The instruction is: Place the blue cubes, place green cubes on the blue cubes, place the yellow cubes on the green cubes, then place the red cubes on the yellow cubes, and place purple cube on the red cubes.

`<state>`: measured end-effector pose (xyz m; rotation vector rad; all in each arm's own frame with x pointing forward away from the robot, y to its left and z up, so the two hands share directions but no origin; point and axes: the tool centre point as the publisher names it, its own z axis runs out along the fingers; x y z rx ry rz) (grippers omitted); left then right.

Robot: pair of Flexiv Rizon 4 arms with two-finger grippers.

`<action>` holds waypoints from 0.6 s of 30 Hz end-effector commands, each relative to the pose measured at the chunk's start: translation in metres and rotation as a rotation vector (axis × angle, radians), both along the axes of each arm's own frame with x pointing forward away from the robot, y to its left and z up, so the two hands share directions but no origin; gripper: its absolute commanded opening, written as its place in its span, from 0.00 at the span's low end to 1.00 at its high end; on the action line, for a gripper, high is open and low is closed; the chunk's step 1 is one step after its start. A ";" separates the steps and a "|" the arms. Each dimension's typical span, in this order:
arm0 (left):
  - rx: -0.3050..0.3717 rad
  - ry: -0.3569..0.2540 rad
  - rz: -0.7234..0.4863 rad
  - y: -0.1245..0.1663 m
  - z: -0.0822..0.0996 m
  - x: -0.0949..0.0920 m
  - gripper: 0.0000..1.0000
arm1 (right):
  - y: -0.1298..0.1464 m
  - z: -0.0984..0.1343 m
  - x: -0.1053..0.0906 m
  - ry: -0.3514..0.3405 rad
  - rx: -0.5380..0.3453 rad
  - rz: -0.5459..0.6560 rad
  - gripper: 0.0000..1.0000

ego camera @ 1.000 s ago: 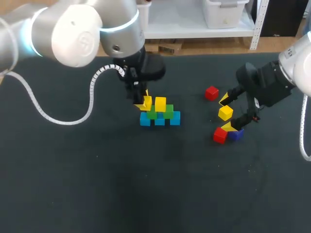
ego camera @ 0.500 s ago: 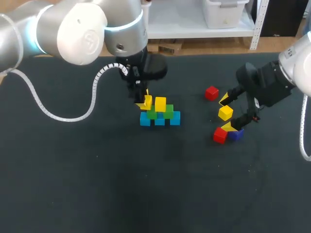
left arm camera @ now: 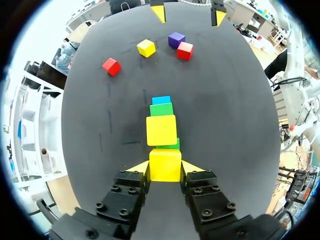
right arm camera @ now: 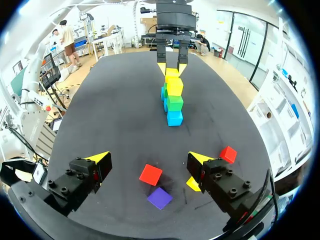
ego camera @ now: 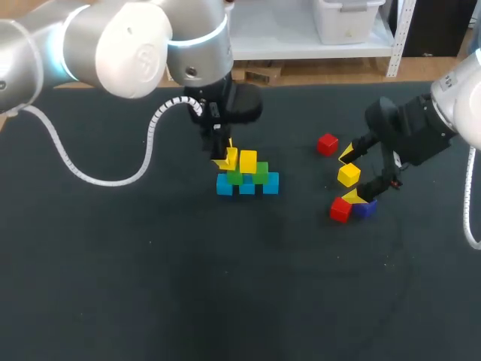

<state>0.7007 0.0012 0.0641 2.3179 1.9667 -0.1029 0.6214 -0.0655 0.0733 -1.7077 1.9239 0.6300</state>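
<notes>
**Head view.** Three blue cubes point(ego camera: 246, 186) lay in a row on the desk point(ego camera: 150, 286), with two green cubes point(ego camera: 260, 172) on top. One yellow cube point(ego camera: 248, 160) sat on the green layer. The left arm stood over the far side of the desk, wrist angled down at the stack. The left claw point(ego camera: 225, 156) was at the stack's left end with a second yellow cube point(ego camera: 230, 159) in it. The right arm hung well apart at the right, and the right claw point(ego camera: 352, 180) was spread about a loose yellow cube point(ego camera: 348, 174). Two red cubes point(ego camera: 327, 144) and the purple cube point(ego camera: 364, 209) lay unstacked.

**Left wrist view.** The second yellow cube was clamped between both fingers. A green edge showed just under it. Whether the cube was seated or just above could not be told.

**Right wrist view.** The right claw was released and grasped nothing. The loose yellow cube lay beside one finger, and a red cube and the purple cube were near it.

**Assessment.** The blue and green layers appeared complete. The yellow layer was in hand. The red and purple cubes remained to be placed.
</notes>
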 end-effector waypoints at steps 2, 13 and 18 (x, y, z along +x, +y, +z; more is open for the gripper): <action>0.008 0.005 0.000 -0.002 0.000 0.003 0.00 | 0.000 -0.001 0.001 0.000 0.003 0.002 1.00; -0.003 0.002 0.002 -0.007 -0.002 0.005 0.00 | 0.000 -0.001 0.001 0.000 0.003 0.002 1.00; -0.004 0.000 0.001 -0.008 -0.003 0.005 0.00 | 0.000 -0.001 0.001 0.000 0.003 0.002 1.00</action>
